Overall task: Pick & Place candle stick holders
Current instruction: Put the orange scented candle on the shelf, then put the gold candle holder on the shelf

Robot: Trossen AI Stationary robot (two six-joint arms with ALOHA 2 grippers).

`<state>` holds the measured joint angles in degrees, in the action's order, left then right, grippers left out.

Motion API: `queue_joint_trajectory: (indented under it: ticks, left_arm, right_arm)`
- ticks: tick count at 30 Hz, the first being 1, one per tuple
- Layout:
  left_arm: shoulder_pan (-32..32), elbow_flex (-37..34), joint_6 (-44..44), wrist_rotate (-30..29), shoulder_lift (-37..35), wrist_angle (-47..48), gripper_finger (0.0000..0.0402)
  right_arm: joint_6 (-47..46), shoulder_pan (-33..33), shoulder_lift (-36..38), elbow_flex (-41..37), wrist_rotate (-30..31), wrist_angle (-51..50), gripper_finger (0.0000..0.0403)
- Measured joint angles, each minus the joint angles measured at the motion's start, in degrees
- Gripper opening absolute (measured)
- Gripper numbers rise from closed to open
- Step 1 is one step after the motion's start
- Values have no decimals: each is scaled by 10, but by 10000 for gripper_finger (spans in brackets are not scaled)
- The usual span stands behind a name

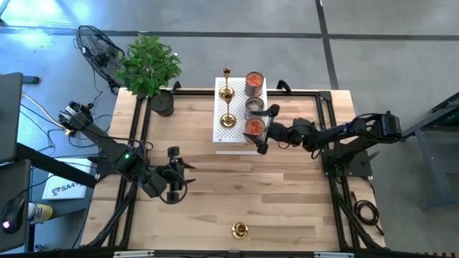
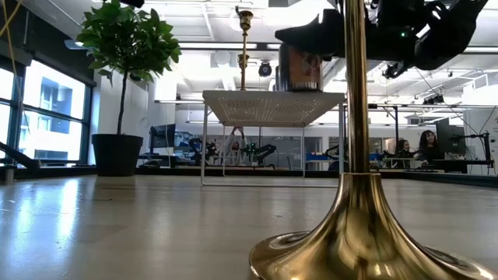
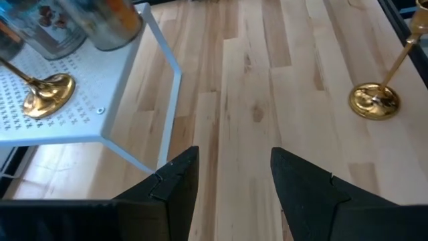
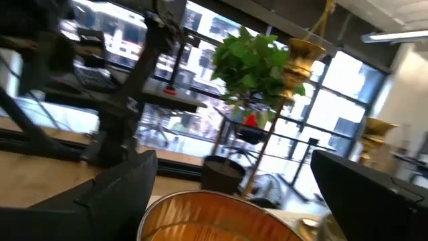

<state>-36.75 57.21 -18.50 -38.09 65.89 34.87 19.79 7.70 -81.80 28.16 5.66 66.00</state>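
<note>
Two gold candle stick holders (image 1: pixel 227 94) stand in a row on a white perforated stand (image 1: pixel 224 137) at the table's far middle. Another holder (image 1: pixel 239 230) stands upright on its round base near the front edge and fills the low view (image 2: pixel 358 202). My right gripper (image 1: pixel 264 129) is open at the stand's right side. Its fingers are on either side of the nearest can (image 4: pixel 214 211) without touching it. My left gripper (image 1: pixel 176 163) hangs open over the table's left middle, nothing between its fingers (image 3: pixel 234 181).
Three cans (image 1: pixel 253 106) stand in a row on the stand beside the holders. A potted plant (image 1: pixel 150 68) is at the far left corner. Black frame rails (image 1: pixel 326 143) run along the table's sides. Bare wood lies between the stand and the front holder.
</note>
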Motion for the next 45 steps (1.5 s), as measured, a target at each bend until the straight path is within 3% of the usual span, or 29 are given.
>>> queue_joint_trajectory:
  ticks: [11, 21, 34, 41, 45]
  left_arm:
    - [0, 0, 0, 2, 0, 0, 182]
    - [0, 0, 0, 2, 0, 0, 182]
    - [0, 0, -5, 58, 23, -72, 182]
    - [0, 0, -29, 71, 87, -123, 182]
    - [0, 0, -43, 123, 117, -177, 182]
  right_arm:
    - [27, -17, 9, 0, 9, 4, 389]
    - [72, -73, 109, 0, 13, -28, 389]
    - [28, -215, 259, 0, 16, -181, 389]
    - [23, -289, 266, 0, 27, -204, 389]
    - [29, -327, 266, 0, 72, -205, 389]
